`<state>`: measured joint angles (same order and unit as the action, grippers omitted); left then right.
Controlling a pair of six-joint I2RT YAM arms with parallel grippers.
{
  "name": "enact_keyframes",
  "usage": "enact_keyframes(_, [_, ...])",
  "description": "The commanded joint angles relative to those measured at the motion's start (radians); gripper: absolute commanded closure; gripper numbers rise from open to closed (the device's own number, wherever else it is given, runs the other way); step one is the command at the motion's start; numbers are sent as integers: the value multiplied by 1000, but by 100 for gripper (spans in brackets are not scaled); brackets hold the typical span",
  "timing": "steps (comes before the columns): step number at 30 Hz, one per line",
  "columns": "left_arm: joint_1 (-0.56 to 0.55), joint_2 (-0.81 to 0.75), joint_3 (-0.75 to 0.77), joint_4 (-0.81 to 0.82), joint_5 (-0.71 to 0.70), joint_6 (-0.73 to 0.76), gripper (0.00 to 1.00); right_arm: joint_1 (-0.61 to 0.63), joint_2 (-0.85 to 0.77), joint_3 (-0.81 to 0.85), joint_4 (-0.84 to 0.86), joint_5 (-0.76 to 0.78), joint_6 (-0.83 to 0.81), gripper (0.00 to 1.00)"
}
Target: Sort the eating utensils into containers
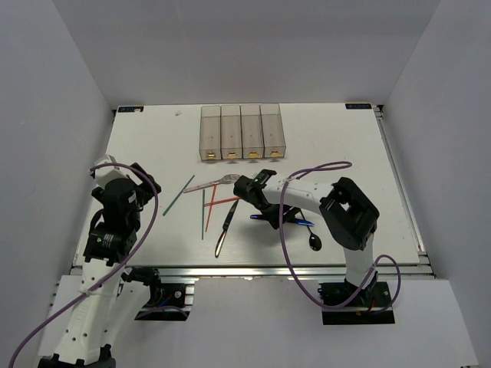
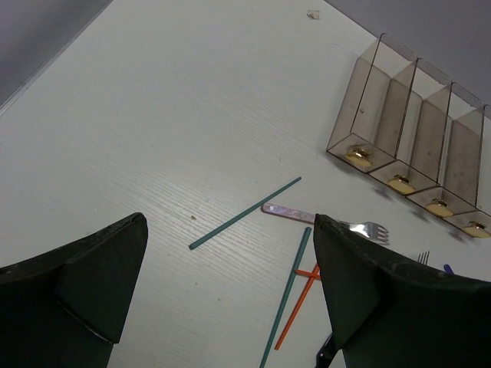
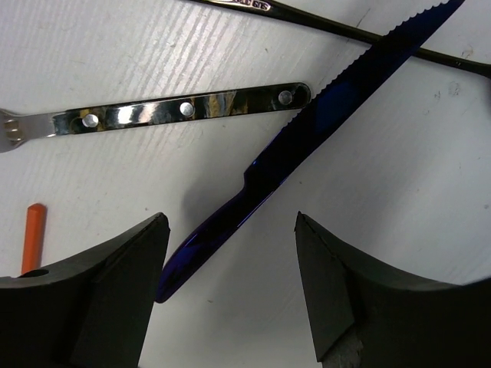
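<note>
Four clear containers point(image 1: 242, 121) stand joined in a row at the far middle of the table point(image 1: 345, 153), each with a gold spot at its near end. We see the eating utensils lying loose on the tabletop in front of them, between the two arms.

A teal chopstick point(image 1: 179, 195) lies farthest left. A second teal chopstick point(image 1: 204, 215) lies beside the crossed red chopsticks point(image 1: 221, 202), and a silver fork point(image 1: 219, 182) rests just beyond them. A dark knife point(image 1: 228, 217) lies nearer the arms, and a black spoon point(image 1: 314, 241) sits apart on the right.

The right gripper point(image 3: 229, 224) is low over the table with its jaws spread, one finger on each side of the handle of the iridescent blue knife point(image 3: 307, 130). As far as we can tell, it pinches nothing. The knife's blade meets the end of a shiny riveted fork handle point(image 3: 184, 109) and crosses a thin dark handle point(image 3: 330, 27). A red chopstick tip point(image 3: 33, 234) shows beside the left finger.

The left gripper point(image 2: 230, 221) hangs above the left part of the table, jaws wide apart and holding nothing.
</note>
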<state>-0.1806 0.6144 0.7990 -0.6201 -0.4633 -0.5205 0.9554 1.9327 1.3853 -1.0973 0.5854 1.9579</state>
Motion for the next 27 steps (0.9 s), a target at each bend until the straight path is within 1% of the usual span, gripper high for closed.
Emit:
enact_keyframes(1, [-8, 8, 0, 10, 2, 2, 2, -10, 11, -3, -16, -4, 306, 28])
enact_keyframes(6, [-11, 18, 0, 10, 8, 2, 2, -17, 14, -52, 48, -33, 306, 30])
enact_keyframes(8, [-10, 21, -1, 10, 9, 2, 2, -18, 26, -63, 51, -65, 312, 30])
enact_keyframes(11, [-10, 28, 0, 8, 8, 2, 2, -15, 35, -95, 69, -102, 329, 33])
enact_keyframes(12, [-10, 28, 0, 8, 9, 2, 2, -15, 35, -107, 97, -122, 334, 34])
enact_keyframes(13, [-11, 28, 2, 8, 8, 2, 2, -15, 34, -123, 114, -128, 334, 35])
enact_keyframes(14, [-10, 25, 2, 8, 6, 2, 2, -15, 35, -146, 125, -134, 338, 40])
enact_keyframes(16, [-11, 22, 0, 8, 3, 2, 2, -15, 44, -152, 131, -151, 343, 43])
enact_keyframes(17, [-11, 21, 0, 8, 3, 2, 2, -15, 48, -147, 126, -156, 345, 51])
enact_keyframes(19, [-13, 22, 2, 7, 2, 2, 2, -15, 58, -144, 117, -163, 355, 56])
enact_keyframes(20, [-11, 22, 2, 5, 0, 1, 2, -17, 60, -150, 119, -165, 358, 66])
enact_keyframes(22, [-11, 21, 2, 3, -1, -1, 2, -15, 57, -163, 129, -174, 368, 68])
enact_keyframes(24, [-11, 16, 2, 3, -3, -1, 2, -15, 49, -190, 155, -182, 372, 75])
enact_keyframes(25, [-13, 15, 0, 3, -5, -1, 2, -15, 46, -204, 166, -188, 380, 76])
enact_keyframes(26, [-14, 13, 0, 3, -3, -1, 2, -15, 42, -219, 195, -196, 384, 88])
enact_keyframes(27, [-16, 12, 0, 5, -3, -3, 2, -15, 25, -257, 220, -205, 388, 98])
